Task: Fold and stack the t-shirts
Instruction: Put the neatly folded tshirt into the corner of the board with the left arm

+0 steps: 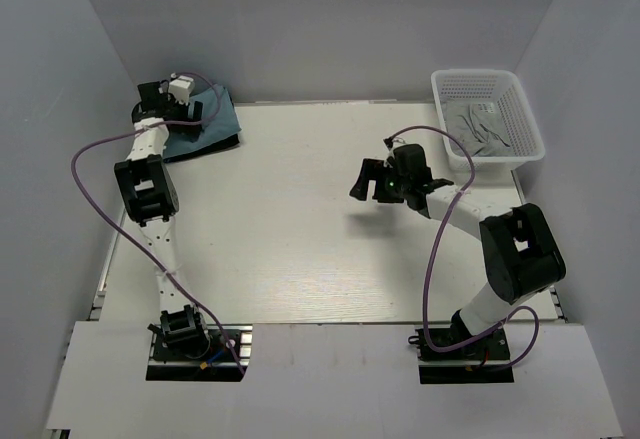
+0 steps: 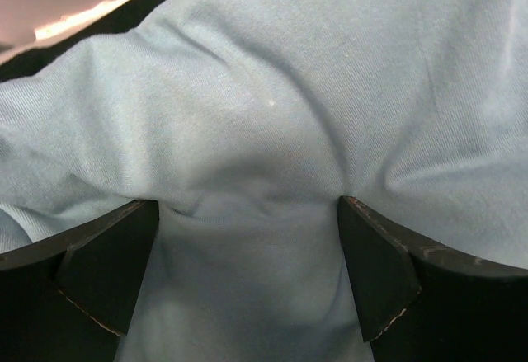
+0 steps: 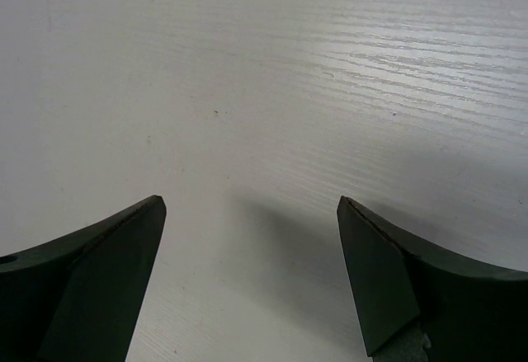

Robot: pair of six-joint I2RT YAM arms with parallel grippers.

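The teal-blue t-shirt point(image 1: 216, 119) lies folded on top of the black t-shirt point(image 1: 228, 143) at the table's far left corner. My left gripper point(image 1: 153, 93) is down on this stack. In the left wrist view the teal t-shirt point(image 2: 330, 90) fills the frame, and the black t-shirt point(image 2: 107, 20) shows as a strip at the top left. The left gripper point(image 2: 247, 271) is open, its tips resting on the teal cloth, which bulges between them. My right gripper point(image 1: 364, 183) hangs open and empty over the bare white table point(image 3: 247, 90), right of centre; it also shows in the right wrist view point(image 3: 252, 271).
A white mesh basket point(image 1: 470, 76) with grey cloth point(image 1: 485, 124) in it stands at the far right corner. White walls close in the table on the left, back and right. A purple cable loops off each arm.
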